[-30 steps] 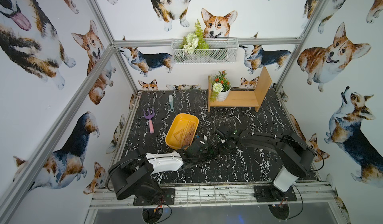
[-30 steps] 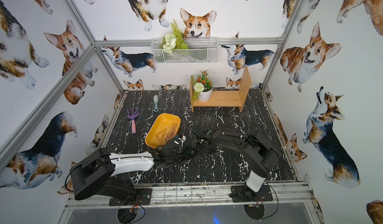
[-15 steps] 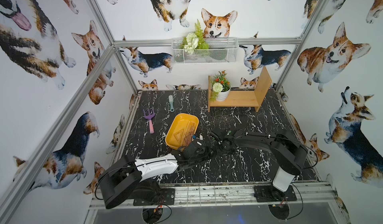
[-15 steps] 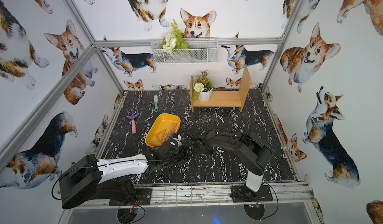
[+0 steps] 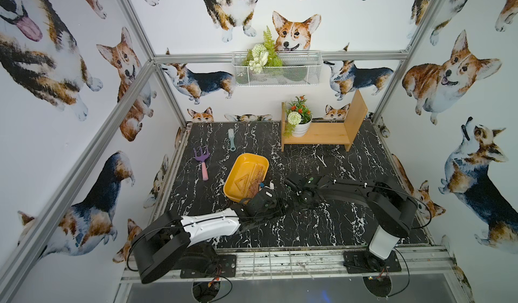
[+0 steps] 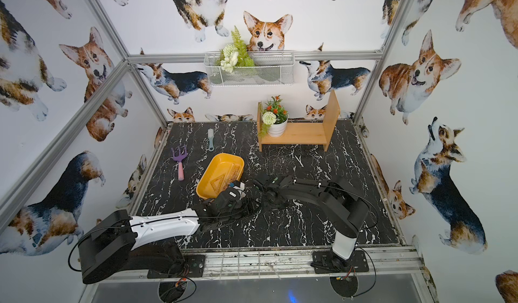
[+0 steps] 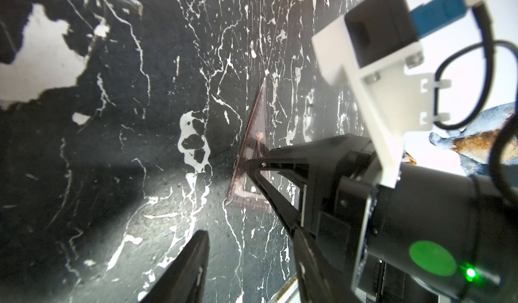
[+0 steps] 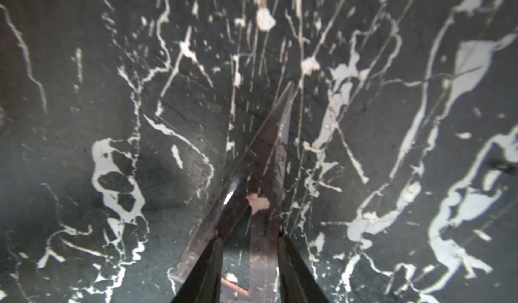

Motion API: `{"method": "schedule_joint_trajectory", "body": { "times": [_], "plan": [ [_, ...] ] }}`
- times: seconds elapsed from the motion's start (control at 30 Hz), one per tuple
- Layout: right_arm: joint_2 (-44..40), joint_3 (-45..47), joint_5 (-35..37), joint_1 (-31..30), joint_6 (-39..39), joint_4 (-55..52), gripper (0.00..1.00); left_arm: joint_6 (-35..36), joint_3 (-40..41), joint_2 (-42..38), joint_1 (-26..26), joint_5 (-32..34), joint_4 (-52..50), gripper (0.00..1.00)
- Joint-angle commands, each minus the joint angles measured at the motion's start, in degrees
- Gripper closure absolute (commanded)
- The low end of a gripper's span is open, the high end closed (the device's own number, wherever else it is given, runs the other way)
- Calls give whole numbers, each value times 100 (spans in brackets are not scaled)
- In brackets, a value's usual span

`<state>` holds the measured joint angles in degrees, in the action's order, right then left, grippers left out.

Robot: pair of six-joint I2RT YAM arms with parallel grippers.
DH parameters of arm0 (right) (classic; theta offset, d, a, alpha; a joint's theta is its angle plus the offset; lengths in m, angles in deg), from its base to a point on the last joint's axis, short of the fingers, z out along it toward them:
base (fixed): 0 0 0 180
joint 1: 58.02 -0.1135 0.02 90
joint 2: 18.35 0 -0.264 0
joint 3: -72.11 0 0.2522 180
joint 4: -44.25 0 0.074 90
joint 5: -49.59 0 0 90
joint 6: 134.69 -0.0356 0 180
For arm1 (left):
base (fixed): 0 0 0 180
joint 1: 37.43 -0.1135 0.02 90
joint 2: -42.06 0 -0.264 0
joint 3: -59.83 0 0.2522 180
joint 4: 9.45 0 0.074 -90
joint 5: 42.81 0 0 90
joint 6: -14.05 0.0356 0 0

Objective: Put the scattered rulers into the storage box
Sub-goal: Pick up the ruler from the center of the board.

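The yellow-orange storage box (image 5: 240, 167) lies left of centre on the black marble table and holds a clear set square (image 5: 244, 180) and a straight ruler (image 5: 259, 172). Just right of the box, my right gripper (image 8: 248, 238) is shut across another triangular ruler (image 8: 260, 175), a finger on each of its side edges. One edge of this ruler looks tilted off the table. In the left wrist view the same ruler (image 7: 252, 130) sits in the right gripper (image 7: 252, 165). My left gripper (image 7: 249, 273) is open and holds nothing, close beside the right one near the box's front corner.
A purple toy fork (image 5: 202, 160) and a pale blue brush (image 5: 231, 139) lie left of and behind the box. A wooden shelf (image 5: 322, 133) with a potted plant (image 5: 298, 122) stands at the back. A wire basket (image 5: 276, 70) hangs on the rear wall.
The left arm's white link has sunk lower and stretched out. The right gripper has drifted slightly left toward the box.
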<state>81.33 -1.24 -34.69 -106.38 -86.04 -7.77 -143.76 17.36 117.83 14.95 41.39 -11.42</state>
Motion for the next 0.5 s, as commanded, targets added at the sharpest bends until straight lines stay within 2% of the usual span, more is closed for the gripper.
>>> {"method": "schedule_joint_trajectory", "body": {
  "times": [0.0,0.47],
  "plan": [
    [-50,3,215,-11,26,-510,62,60,40,-27,-5,58,16,45],
    [141,112,-43,36,142,-138,66,57,32,60,-6,25,51,45]
  ]
}}
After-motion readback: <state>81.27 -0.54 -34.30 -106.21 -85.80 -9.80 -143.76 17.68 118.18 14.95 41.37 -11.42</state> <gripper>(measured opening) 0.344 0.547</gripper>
